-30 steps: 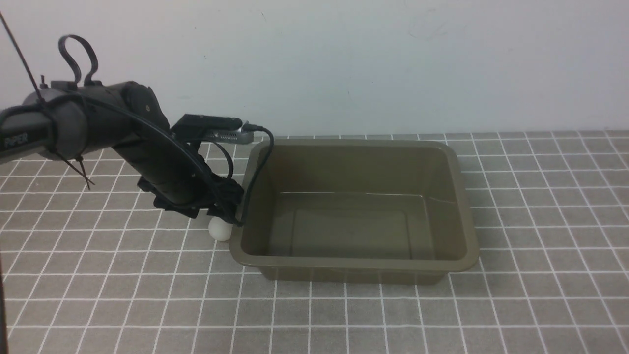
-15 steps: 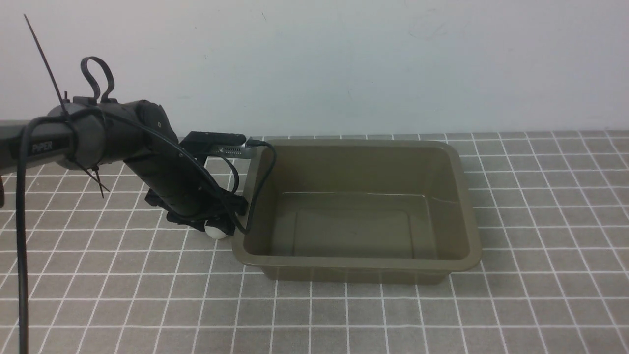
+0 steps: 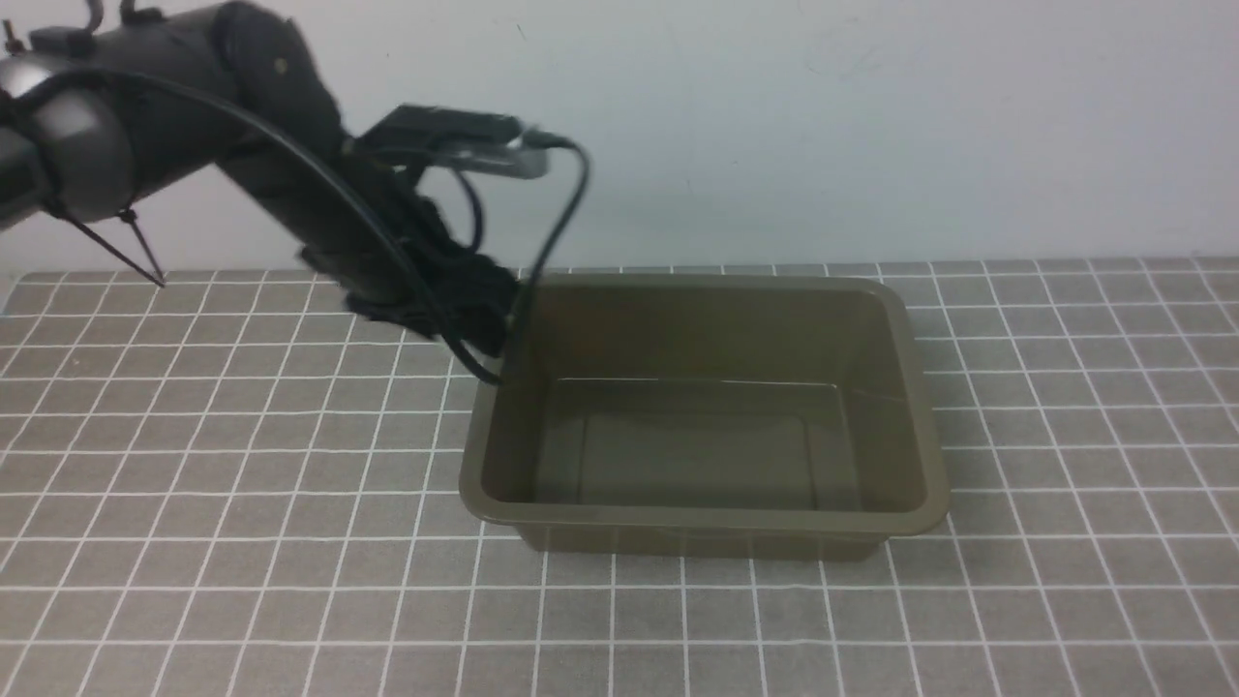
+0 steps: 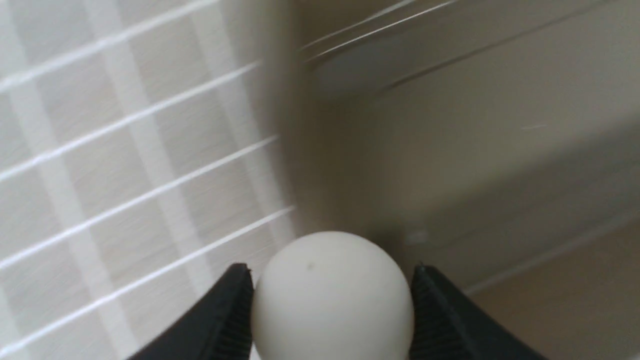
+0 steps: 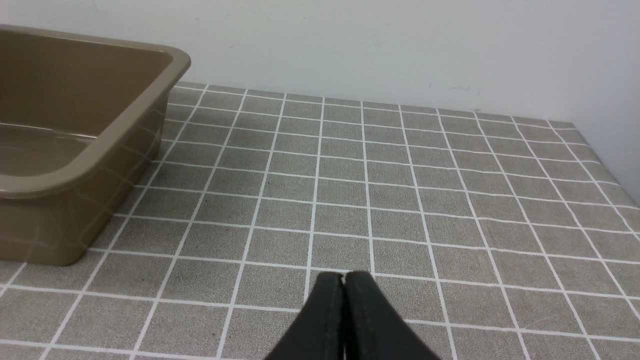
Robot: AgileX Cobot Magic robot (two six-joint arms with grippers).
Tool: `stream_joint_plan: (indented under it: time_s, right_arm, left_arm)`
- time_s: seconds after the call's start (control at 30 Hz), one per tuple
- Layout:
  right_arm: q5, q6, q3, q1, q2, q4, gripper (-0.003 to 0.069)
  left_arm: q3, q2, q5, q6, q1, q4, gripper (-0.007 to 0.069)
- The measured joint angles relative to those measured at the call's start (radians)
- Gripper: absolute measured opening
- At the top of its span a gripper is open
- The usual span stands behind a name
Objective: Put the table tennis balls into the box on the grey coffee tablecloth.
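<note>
Pale, smooth wall (image 3: 678, 116) rises behind a grey-brown cloth with a grid of thin white lines (image 3: 242, 542). Held between the fingertips of the black left gripper (image 4: 332, 310) is the small plain white table tennis ball (image 4: 330, 300), its round face bulging out between the two dark tips in the left wrist view; the jaws are closed on it, one finger against either side. Gripper and ball are up off the cloth, and the front view hides the ball behind the dark gripper body, which hangs over the ten o'clock corner of the large olive-brown rectangular plastic tub (image 3: 702, 520). Taking the front view as the dial, the tub sits upright at the centre, with rounded corners, a flared rim and a glossy inside. From ten o'clock reaches the grey-and-black left arm (image 3: 174, 106), a black cable (image 3: 571, 208) looping down from its wrist to cross the tub's near-left rim. Off toward three o'clock, the right wrist view shows the black right gripper (image 5: 344, 280), its fingers pressed together over the gridded cloth, apart from the tub.
</note>
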Motion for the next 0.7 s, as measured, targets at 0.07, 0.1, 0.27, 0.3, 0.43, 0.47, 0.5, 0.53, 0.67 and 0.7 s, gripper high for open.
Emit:
stream_joint_plan:
  time_s: [0.07,0.1,0.27,0.3,0.43,0.47,0.5,0.53,0.67,0.7]
  right_arm:
    - [0.000,0.000,0.000,0.000,0.000,0.000,-0.0013]
    - [0.000,0.000,0.000,0.000,0.000,0.000,-0.0013]
    - [0.000,0.000,0.000,0.000,0.000,0.000,-0.0013]
    - [0.000,0.000,0.000,0.000,0.000,0.000,-0.0013]
    - [0.000,0.000,0.000,0.000,0.000,0.000,-0.0013]
    - [0.000,0.000,0.000,0.000,0.000,0.000,-0.0013]
    - [0.000,0.000,0.000,0.000,0.000,0.000,-0.0013]
    - [0.000,0.000,0.000,0.000,0.000,0.000,-0.0013]
    - [0.000,0.000,0.000,0.000,0.000,0.000,-0.0013]
    - [0.000,0.000,0.000,0.000,0.000,0.000,-0.0013]
  left_arm:
    - [0.000,0.007,-0.042,0.013,-0.042,-0.014,0.0352]
    - [0.000,0.017,-0.064,0.013,-0.062,-0.017,0.0352]
    - [-0.009,0.058,-0.113,-0.028,-0.112,-0.019,0.0472]
    - [-0.025,0.059,-0.092,-0.038,-0.113,-0.017,0.0510]
    - [-0.126,0.017,0.066,-0.113,-0.106,0.047,0.0505]
    - [-0.143,-0.005,0.092,-0.137,-0.103,0.067,0.0463]
    - [-0.155,-0.032,0.134,-0.163,-0.102,0.101,0.0406]
    - [-0.162,-0.075,0.167,-0.195,-0.101,0.138,0.0314]
    - [-0.117,-0.306,0.196,-0.279,-0.101,0.233,0.0043]
    - [-0.089,-0.376,0.182,-0.288,-0.101,0.242,0.0022]
